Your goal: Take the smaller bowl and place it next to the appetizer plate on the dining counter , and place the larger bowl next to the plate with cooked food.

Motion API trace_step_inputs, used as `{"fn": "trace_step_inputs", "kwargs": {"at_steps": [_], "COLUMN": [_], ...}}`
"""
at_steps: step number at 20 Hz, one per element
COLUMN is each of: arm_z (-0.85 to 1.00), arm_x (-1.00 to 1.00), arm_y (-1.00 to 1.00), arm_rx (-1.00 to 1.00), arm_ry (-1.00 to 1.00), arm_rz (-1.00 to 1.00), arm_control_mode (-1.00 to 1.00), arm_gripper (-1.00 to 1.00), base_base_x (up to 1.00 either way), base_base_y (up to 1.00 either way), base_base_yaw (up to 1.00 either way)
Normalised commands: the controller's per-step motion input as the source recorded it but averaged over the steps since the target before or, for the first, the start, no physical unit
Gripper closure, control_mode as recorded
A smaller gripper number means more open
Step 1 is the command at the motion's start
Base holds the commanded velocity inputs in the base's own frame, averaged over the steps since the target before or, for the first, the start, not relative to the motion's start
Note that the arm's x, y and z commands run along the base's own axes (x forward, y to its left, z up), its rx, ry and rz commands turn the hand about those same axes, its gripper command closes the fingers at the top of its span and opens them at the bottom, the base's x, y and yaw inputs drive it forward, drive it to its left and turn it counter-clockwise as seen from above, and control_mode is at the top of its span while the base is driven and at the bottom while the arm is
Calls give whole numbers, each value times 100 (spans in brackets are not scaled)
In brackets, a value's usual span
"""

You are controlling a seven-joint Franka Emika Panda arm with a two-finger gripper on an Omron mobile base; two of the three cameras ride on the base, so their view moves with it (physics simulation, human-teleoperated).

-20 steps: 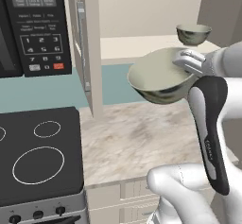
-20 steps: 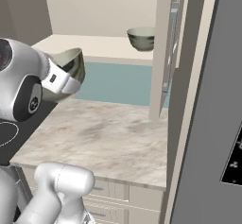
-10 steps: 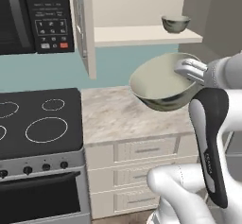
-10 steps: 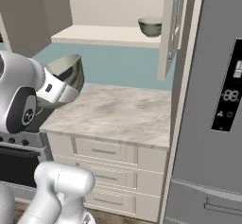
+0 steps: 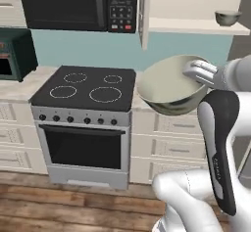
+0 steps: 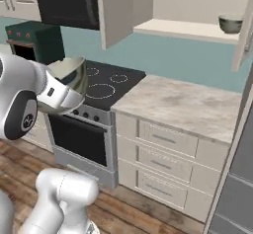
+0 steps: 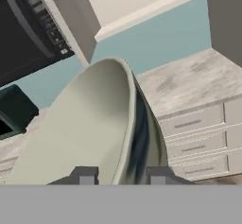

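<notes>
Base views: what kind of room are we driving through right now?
A home kitchen, by the look of it: a black-topped stove with an oven beneath, a microwave mounted above it, and a marble counter over white drawers.

A teal wall [image 5: 98,47] is seen behind a black cooktop [image 5: 86,86] set over an oven [image 5: 83,148]. At 12 o'clock a black microwave [image 5: 73,3] is mounted. At 3 o'clock white drawers [image 6: 163,164] are placed under a marble counter [image 6: 183,104]. A wooden floor [image 5: 63,209] is laid at 6 o'clock.
</notes>
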Motion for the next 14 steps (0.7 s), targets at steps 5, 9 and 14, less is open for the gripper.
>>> {"fn": "trace_step_inputs", "kwargs": {"at_steps": [5, 9, 14], "arm_z": [0, 0, 0], "arm_x": [0, 0, 0], "arm_y": [0, 0, 0], "arm_rx": [0, 0, 0], "arm_ry": [0, 0, 0], "arm_rz": [0, 0, 0], "arm_control_mode": [100, 100, 100], "arm_gripper": [100, 100, 100], "base_base_x": [-68, -64, -47], "base_base_y": [40, 37, 43], "base_base_yaw": [68, 70, 66]}}
